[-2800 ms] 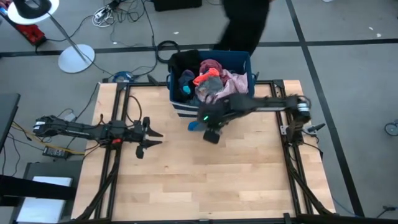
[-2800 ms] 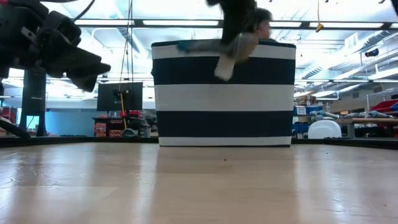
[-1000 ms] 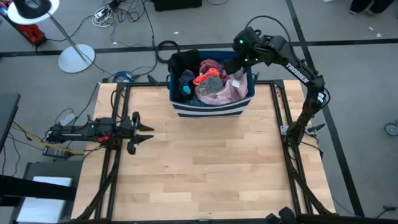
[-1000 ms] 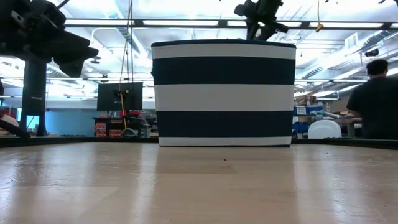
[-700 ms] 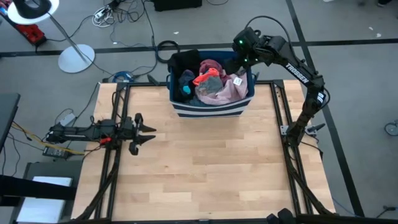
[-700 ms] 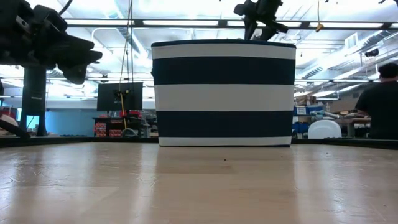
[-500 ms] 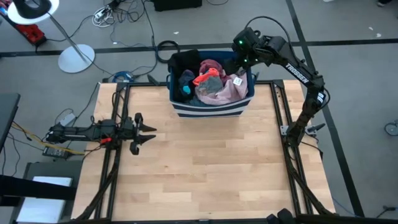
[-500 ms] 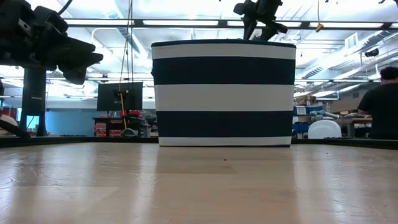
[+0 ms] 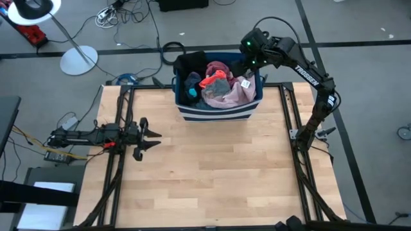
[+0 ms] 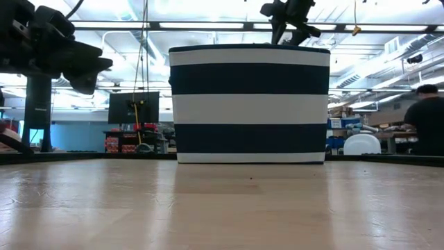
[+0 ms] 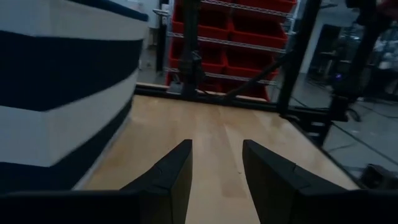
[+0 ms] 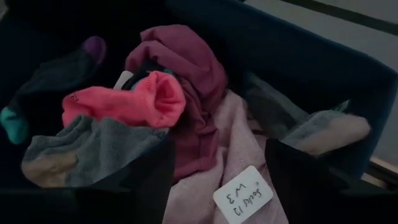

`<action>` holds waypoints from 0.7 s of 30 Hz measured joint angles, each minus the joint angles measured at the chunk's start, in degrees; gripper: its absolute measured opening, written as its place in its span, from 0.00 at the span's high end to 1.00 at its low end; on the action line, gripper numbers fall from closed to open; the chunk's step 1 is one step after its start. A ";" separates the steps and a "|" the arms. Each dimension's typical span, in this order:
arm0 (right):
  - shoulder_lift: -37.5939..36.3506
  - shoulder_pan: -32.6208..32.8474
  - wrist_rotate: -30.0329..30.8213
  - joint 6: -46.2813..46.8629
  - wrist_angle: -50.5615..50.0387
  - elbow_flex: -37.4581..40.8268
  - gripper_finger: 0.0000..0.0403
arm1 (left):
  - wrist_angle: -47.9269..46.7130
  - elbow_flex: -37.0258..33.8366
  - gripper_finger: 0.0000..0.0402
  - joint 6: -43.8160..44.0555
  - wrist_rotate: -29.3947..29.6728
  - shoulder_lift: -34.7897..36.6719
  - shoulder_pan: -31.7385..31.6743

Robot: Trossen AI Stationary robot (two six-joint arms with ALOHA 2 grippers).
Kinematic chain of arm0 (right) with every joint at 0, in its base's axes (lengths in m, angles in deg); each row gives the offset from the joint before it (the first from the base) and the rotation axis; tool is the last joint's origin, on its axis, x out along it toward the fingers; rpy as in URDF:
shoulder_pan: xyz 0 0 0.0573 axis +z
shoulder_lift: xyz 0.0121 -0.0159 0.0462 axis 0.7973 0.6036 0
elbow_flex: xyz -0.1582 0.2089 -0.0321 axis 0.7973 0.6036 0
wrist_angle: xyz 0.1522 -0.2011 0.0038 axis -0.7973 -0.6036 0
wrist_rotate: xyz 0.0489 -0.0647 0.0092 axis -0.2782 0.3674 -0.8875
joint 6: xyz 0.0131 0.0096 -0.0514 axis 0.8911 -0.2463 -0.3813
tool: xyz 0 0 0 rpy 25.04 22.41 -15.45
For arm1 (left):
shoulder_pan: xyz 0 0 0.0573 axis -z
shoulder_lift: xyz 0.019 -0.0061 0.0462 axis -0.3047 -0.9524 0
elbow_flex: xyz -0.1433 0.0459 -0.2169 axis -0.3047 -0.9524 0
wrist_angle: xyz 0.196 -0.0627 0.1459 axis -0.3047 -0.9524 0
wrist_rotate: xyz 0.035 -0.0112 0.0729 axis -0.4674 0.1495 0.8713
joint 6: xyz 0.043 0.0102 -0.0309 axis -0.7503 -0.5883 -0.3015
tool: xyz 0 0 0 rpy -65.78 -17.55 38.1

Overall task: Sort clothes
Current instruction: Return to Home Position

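Note:
The clothes lie heaped in the dark blue bin with white stripes (image 9: 217, 110) at the table's far edge. They include a pale pink garment (image 9: 239, 91) with a white tag (image 12: 244, 196), a red-orange piece (image 12: 134, 102), a maroon one (image 12: 186, 68), a grey one (image 12: 93, 149) and a black one (image 9: 188, 64). My right gripper (image 9: 248, 64) hovers open above the bin's far right corner, its fingers (image 12: 217, 177) over the pink garment with nothing between them. My left gripper (image 9: 153, 136) stands open above the table's left side, pointing right, also with nothing between its fingers (image 11: 217, 168).
The bin (image 10: 250, 104) stands on the wooden table's far middle, and the board (image 9: 212, 173) stretches toward the near edge. Black frame rails (image 9: 119, 160) run along the left and right sides. A person (image 10: 423, 121) stands in the room beyond.
My left gripper has barely moved, staying open. My right gripper has risen and moved across to above the bin's far right corner.

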 joint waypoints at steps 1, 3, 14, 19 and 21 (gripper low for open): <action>-0.05 0.04 -0.58 0.04 0.14 0.00 0.38 | -0.07 0.00 0.63 0.50 -0.59 0.00 0.00; -0.16 0.71 -1.45 -0.56 1.45 0.00 0.41 | -0.19 0.00 0.63 0.76 -1.59 0.00 0.02; -1.20 12.81 -2.90 -7.91 7.31 0.02 0.97 | -0.14 -0.02 0.63 0.89 -1.82 0.00 0.02; -1.20 18.99 -3.03 -10.19 10.52 0.02 0.96 | -0.12 -0.02 0.63 0.89 -1.89 0.00 0.02; -1.32 21.51 -3.10 -10.97 11.04 1.38 0.98 | -0.12 -0.02 0.63 0.89 -1.91 0.00 0.00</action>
